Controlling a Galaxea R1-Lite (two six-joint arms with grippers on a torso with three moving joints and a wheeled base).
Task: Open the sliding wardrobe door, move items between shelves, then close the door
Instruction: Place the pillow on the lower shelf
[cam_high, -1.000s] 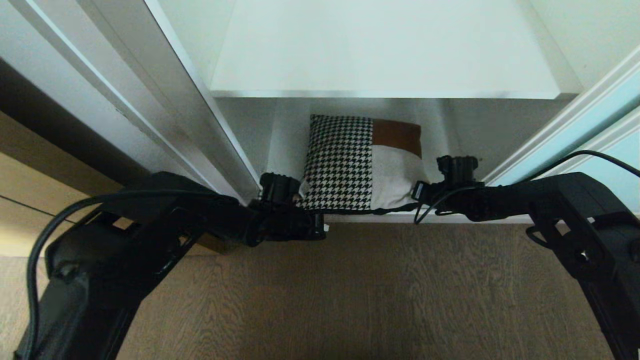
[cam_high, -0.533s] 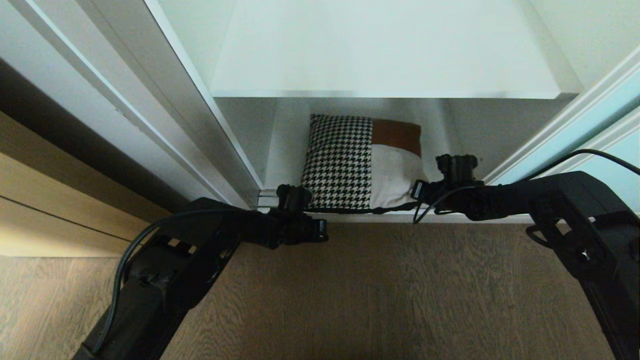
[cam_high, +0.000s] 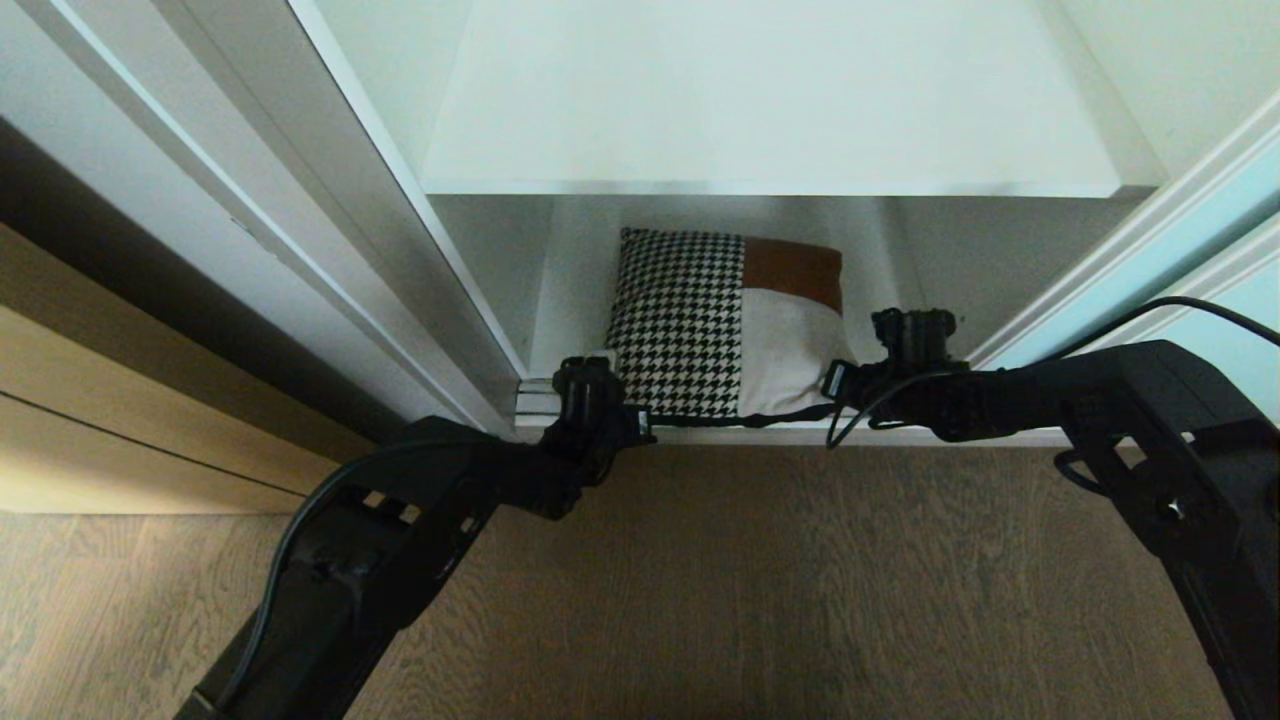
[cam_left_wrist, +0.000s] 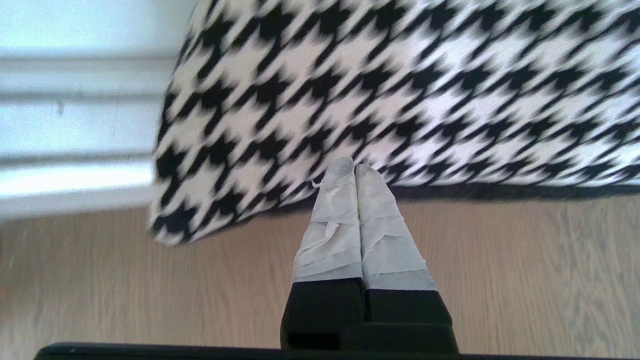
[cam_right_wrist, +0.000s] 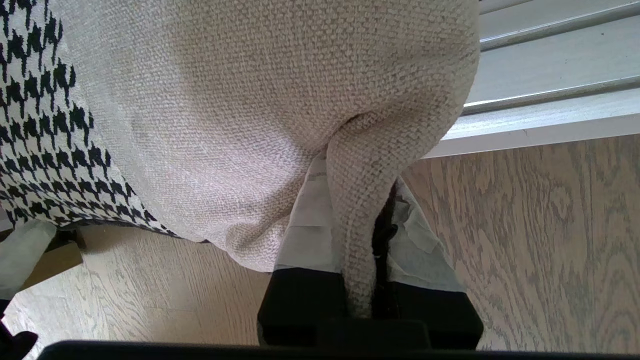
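The patchwork cushion (cam_high: 720, 320) lies on the lower white shelf (cam_high: 570, 290), its front edge at the shelf's lip. My right gripper (cam_high: 835, 385) is shut on the cushion's cream front-right corner; in the right wrist view the cushion's fabric (cam_right_wrist: 225, 100) is pinched between the taped fingers (cam_right_wrist: 305, 225). My left gripper (cam_left_wrist: 355, 165) is shut and holds nothing. Its tips are at the houndstooth edge (cam_left_wrist: 400, 75) near the front-left corner, where the head view shows it too (cam_high: 598, 375). The upper shelf (cam_high: 770, 100) is bare. The aqua sliding wardrobe door (cam_high: 1230, 200) stands slid aside at the right.
Wooden floor (cam_high: 760, 580) runs in front of the wardrobe. A silver-white frame (cam_high: 330, 200) slants down the left, with a light wooden cabinet front (cam_high: 100, 430) beyond it. The door tracks (cam_right_wrist: 550, 75) run along the wardrobe's base.
My left arm has swung in from the left and its wrist has turned, bringing the shut gripper up to the cushion's front-left corner. The right gripper and the cushion have stayed put.
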